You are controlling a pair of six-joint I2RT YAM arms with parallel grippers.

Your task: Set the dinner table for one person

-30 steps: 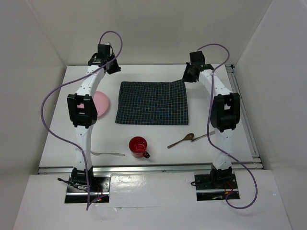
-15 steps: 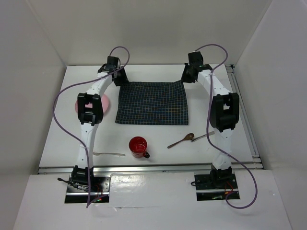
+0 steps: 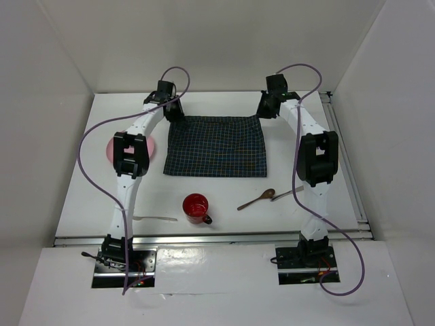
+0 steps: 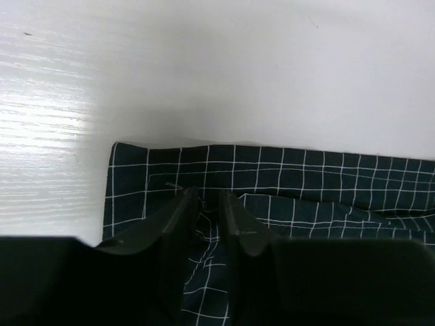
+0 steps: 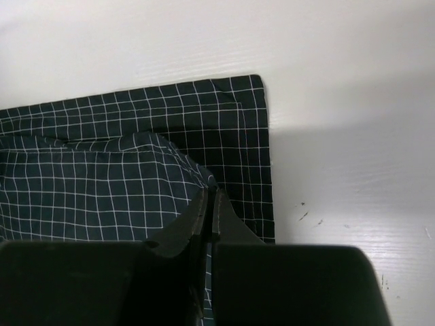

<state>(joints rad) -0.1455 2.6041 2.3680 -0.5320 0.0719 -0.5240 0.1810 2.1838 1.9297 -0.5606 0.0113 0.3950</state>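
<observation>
The dinner table (image 3: 228, 193) is the white tabletop that fills the workspace in front of the two arm bases, and every item listed below rests on it.

Near edge: a metal utensil (image 3: 155, 218) lies flat just beside the left arm's lower link; its type cannot be determined. A red mug (image 3: 196, 207) stands upright to its right, with the handle pointing to the near right. Further right, a wooden spoon (image 3: 257, 199) lies diagonally. A second metal utensil (image 3: 289, 193) lies just beyond the bowl of the spoon and is partly hidden by the right arm.

Middle: a checked cloth (image 3: 216, 145), dark navy with white lines, lies spread flat at the centre of the table. A pink plate (image 3: 150, 145) sits beside the left edge of the cloth and is largely covered by the left arm.

Far edge: the left gripper (image 4: 209, 197) is at the far left corner of the cloth. Its fingers stand close together, with a bunched fold of cloth in the narrow gap, and they are still closing on the fabric. The right gripper (image 5: 209, 193) is near the far right corner. Its jaws are pressed together on a raised ridge of cloth.
</observation>
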